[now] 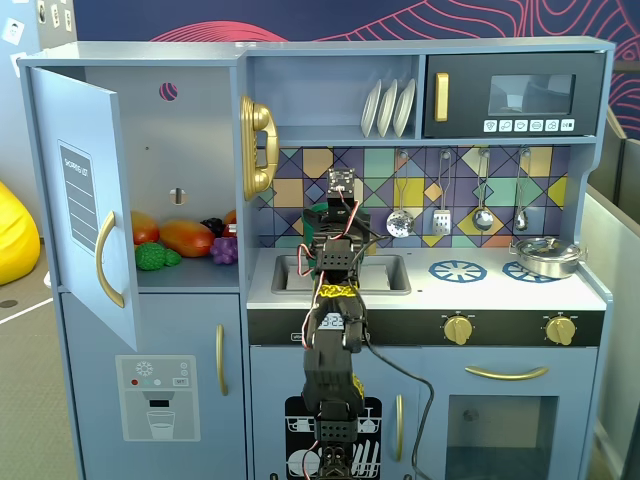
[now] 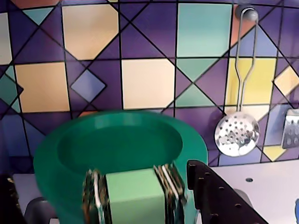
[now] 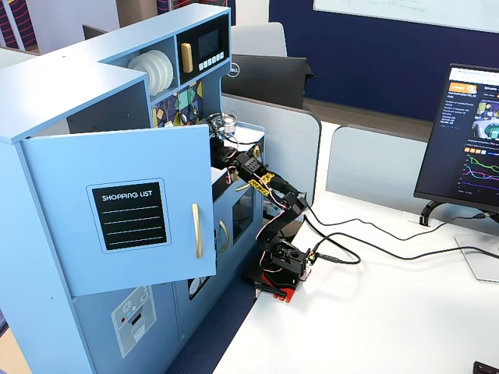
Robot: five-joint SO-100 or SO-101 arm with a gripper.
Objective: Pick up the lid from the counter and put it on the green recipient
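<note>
Viewing the wrist view, I am seeing the gripper (image 2: 135, 198) pinching the light-green strap handle (image 2: 134, 195) of the green recipient (image 2: 119, 149), with the tiled backsplash (image 2: 145, 84) behind it. A slotted ladle (image 2: 237, 134) is hanging at 3 o'clock. The lid is visible.

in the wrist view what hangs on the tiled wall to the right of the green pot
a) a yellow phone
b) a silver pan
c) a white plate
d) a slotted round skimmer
d: a round perforated skimmer hangs by its wire handle from a peg on the tiled wall, right of the green pot.
</note>
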